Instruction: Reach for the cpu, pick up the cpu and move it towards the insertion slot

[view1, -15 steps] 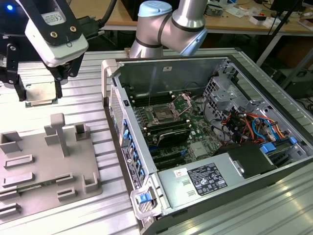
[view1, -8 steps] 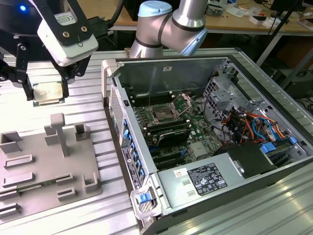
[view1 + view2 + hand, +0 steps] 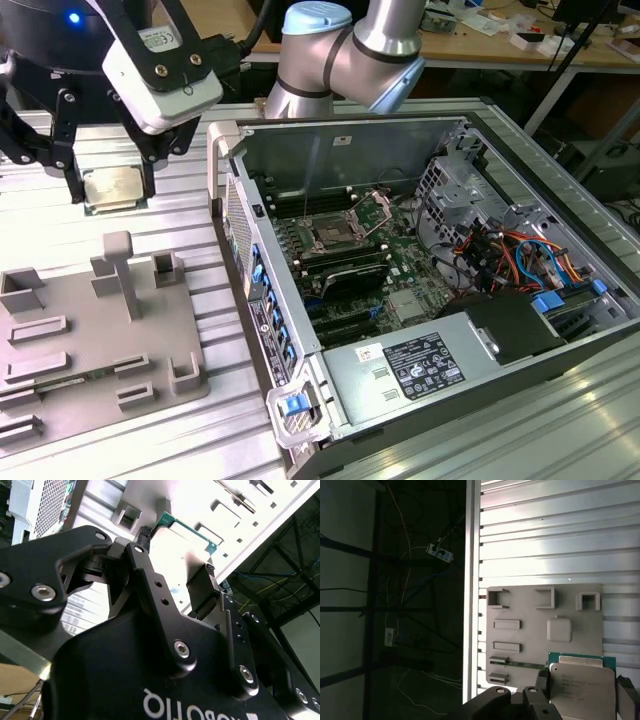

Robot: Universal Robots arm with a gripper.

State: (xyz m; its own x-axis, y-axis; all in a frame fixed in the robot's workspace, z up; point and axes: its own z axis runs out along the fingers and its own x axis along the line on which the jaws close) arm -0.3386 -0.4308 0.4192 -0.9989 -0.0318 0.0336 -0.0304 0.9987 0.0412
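The gripper point(image 3: 112, 182) is closed on the cpu point(image 3: 111, 191). Its two black fingers point(image 3: 73, 165) pinch the chip, one on each side. The chip lies flat with its silver face up. It is held over the ribbed metal table point(image 3: 60, 235), near a grey plate point(image 3: 70, 335) with little blocks on it. This is at the exterior view's left, well apart from the open computer case point(image 3: 340, 140). The insertion slot point(image 3: 330, 236) sits inside that case on the green board point(image 3: 415, 268). It has a shiny frame and a dark middle. The chip is almost square, so no side looks much longer than another. In the first wrist view the edges of the cpu point(image 3: 580, 687) run in line with the ribs of the table and the edges of the grey plate. A thin green rim peeks out along one edge. There is faint grey writing on the silver face, but it is too small to read. In the second wrist view the green rim of the cpu point(image 3: 187, 527) shows past the fingers, and the silver face is washed out by bright light. The black body of the gripper has white letters on it, upside down. In the case, a black label point(image 3: 423, 362) with white print sits on a metal box, with a small white sticker point(image 3: 368, 352) just beside it. The print is too tiny to read.
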